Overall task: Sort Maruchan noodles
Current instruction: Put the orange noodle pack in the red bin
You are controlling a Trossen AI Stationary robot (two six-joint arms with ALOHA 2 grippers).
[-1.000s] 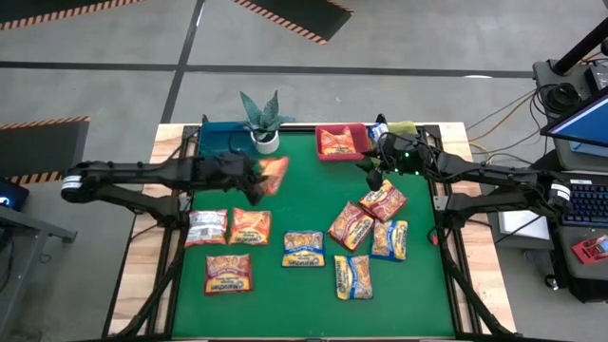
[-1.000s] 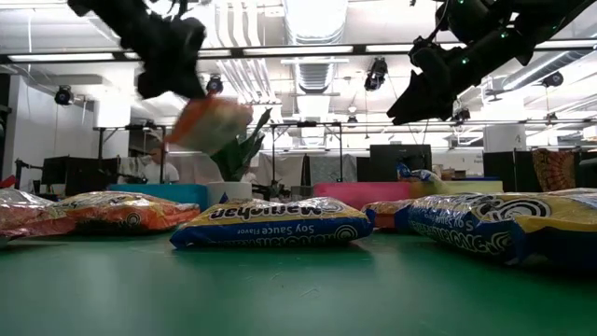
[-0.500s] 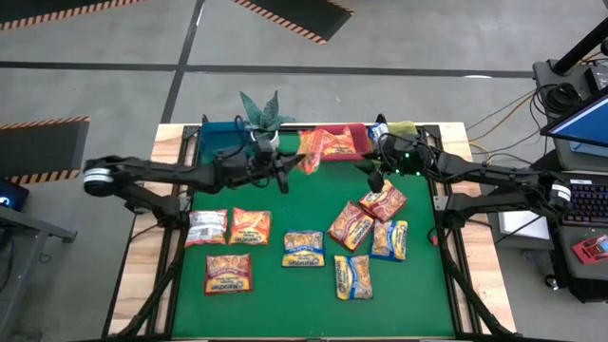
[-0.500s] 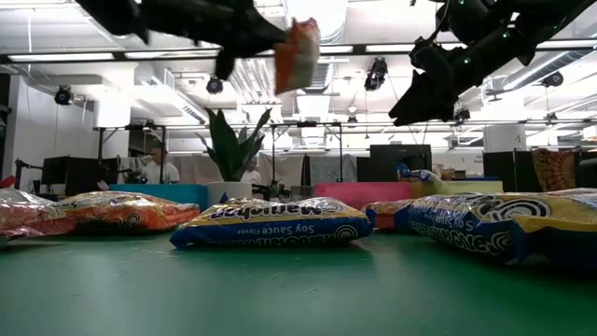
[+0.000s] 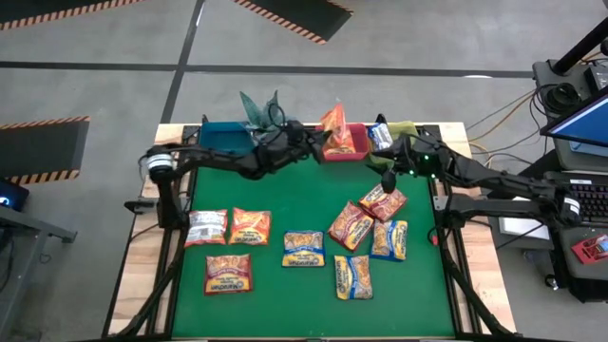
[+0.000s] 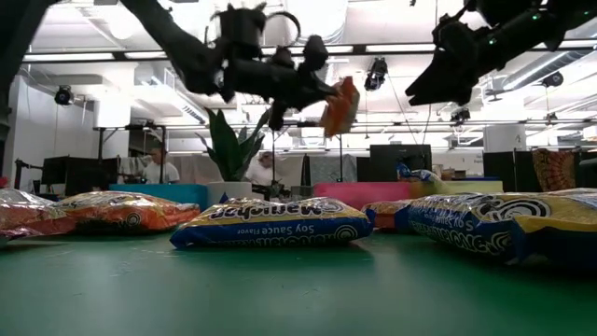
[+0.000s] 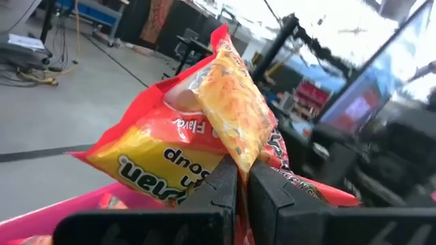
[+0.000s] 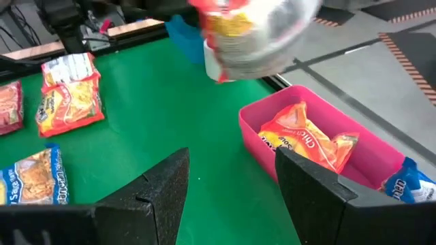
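An orange Maruchan packet (image 5: 334,123) hangs over the red bin (image 5: 359,150) at the far edge, with my left gripper (image 5: 318,142) shut on it. Another orange packet (image 8: 303,139) lies in that bin. My right gripper (image 5: 385,173) stands open and holds nothing, just right of the bin and above the table. Several more packets lie flat on the green mat: red ones (image 5: 228,273), orange ones (image 5: 351,225) and blue-and-yellow ones (image 5: 303,247). My left gripper pinches the orange packet by a crumpled edge (image 7: 240,158) between its two shut fingers (image 7: 221,187). The fingers lie about level and reach in from the table's left. The packet sticks out beyond the fingertips, bent, lifted clear above the red bin.
A blue bin (image 5: 223,138) stands at the far left, with a potted plant (image 5: 261,106) beside it, partly behind my left arm. A yellow-green bin (image 5: 401,128) holding a blue packet (image 5: 380,135) stands right of the red bin. The mat's near part (image 5: 285,304) is bare.
My left gripper has carried the orange packet from over the mat's left part toward the far right, past the plant, to above the red bin, tipping up to level on the way. My right gripper has drawn back a little toward the right edge.
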